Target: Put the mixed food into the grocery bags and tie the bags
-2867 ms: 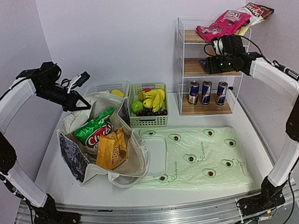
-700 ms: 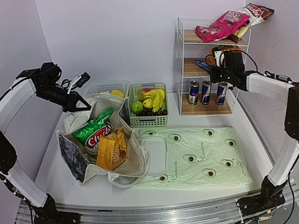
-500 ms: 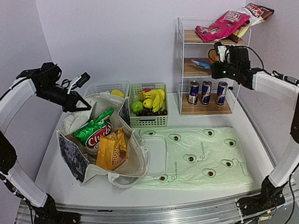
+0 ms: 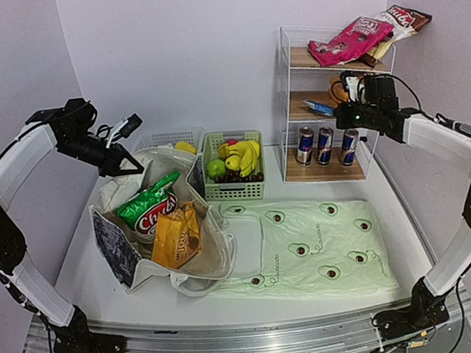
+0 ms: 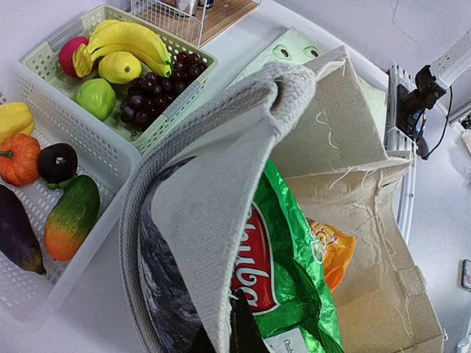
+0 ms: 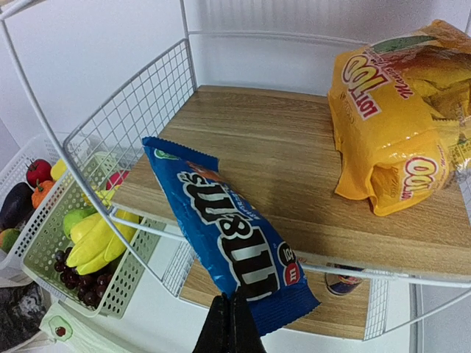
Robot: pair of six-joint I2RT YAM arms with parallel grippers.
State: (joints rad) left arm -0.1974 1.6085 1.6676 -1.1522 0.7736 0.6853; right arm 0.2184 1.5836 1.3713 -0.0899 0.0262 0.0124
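Only the left wrist view shows the left tool (image 5: 239, 327) clenched on the rim of the canvas tote (image 5: 346, 147). It holds the mouth agape over the green-white crisp packet (image 5: 272, 257), whose red logo is only partly readable, and the orange packet (image 5: 331, 254). Only the right wrist view shows the right tool (image 6: 229, 327) pinched shut on the near edge of a blue "m&m's" packet (image 6: 228, 235) overhanging the wire rack's (image 6: 125, 140) middle shelf, beside a yellow packet (image 6: 390, 132) marked "100". From above, bananas (image 4: 244, 154) and grapes (image 4: 240, 176) fill the green basket (image 4: 235, 192) at centre. Three blue-silver drink cans (image 4: 325, 146) stand on the rack's bottom shelf. The avocado-printed plastic bag (image 4: 310, 244) lies flat at lower right, near the tabletop's (image 4: 80, 260) right edge.
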